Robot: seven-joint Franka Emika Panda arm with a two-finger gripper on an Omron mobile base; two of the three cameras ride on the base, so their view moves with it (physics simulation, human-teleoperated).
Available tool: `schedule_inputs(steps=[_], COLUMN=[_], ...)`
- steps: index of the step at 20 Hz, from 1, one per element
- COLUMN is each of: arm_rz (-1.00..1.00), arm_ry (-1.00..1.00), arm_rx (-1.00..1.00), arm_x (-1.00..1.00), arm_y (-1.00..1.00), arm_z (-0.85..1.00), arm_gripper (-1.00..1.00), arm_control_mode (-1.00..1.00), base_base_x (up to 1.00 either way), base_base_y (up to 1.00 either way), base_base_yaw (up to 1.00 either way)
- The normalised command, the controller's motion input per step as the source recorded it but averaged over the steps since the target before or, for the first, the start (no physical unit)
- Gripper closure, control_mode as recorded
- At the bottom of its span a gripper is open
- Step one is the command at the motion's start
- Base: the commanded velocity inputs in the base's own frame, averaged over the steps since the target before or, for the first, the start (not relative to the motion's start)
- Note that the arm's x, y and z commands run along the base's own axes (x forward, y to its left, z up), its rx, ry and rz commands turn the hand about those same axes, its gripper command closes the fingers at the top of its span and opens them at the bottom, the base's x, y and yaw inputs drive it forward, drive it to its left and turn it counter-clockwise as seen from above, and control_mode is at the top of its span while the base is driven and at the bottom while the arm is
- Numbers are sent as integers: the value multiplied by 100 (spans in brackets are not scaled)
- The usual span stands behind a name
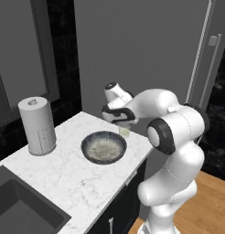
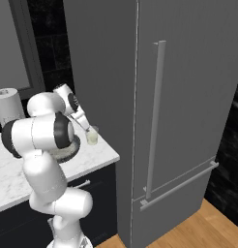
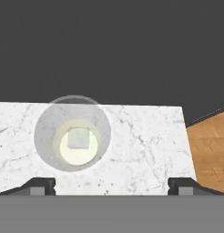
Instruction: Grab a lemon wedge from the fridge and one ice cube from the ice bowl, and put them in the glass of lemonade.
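Note:
The glass of lemonade [image 3: 73,134] stands on the white marble counter near its right edge, with a pale ice cube [image 3: 78,138] lying in the yellowish liquid. My gripper [image 3: 112,186] hovers right above the glass [image 1: 125,132], open, its fingertips [image 3: 41,186] wide apart with nothing between them. The ice bowl [image 1: 89,139], dark outside and speckled pale inside, sits just left of the glass. The grey fridge [image 2: 188,106] stands to the right of the counter with its doors closed. The lemon wedge is out of view.
A white paper-towel roll [image 1: 37,125] stands at the back left of the counter [image 1: 64,169]. A dark sink [image 1: 18,205] is sunk into its near left corner. Wooden floor [image 1: 210,201] lies beyond the counter's right edge.

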Motion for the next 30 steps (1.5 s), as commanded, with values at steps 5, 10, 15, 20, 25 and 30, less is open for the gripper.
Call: schedule_inputs(steps=[5,10,15,20,25,30], arm_rz=[39,47,24,11,22,15], arm_ry=[-2,-5,-19,-15,-6,0], arm_rx=[0,0,0,1,2,5], arm_x=[-82,-91,-100,-84,-41,-2], arm_y=[0,0,-14,-20,-30,-42], arm_z=[3,0,4,4,0,0], arm_gripper=[-100,-100,-100,-100,-100,-100], arm_control_mode=[-100,-100,-100,-100,-100,-100], base_base_x=[0,0,0,0,0,0], base_base_y=[0,0,0,0,0,0], base_base_yaw=[0,0,0,0,0,0])
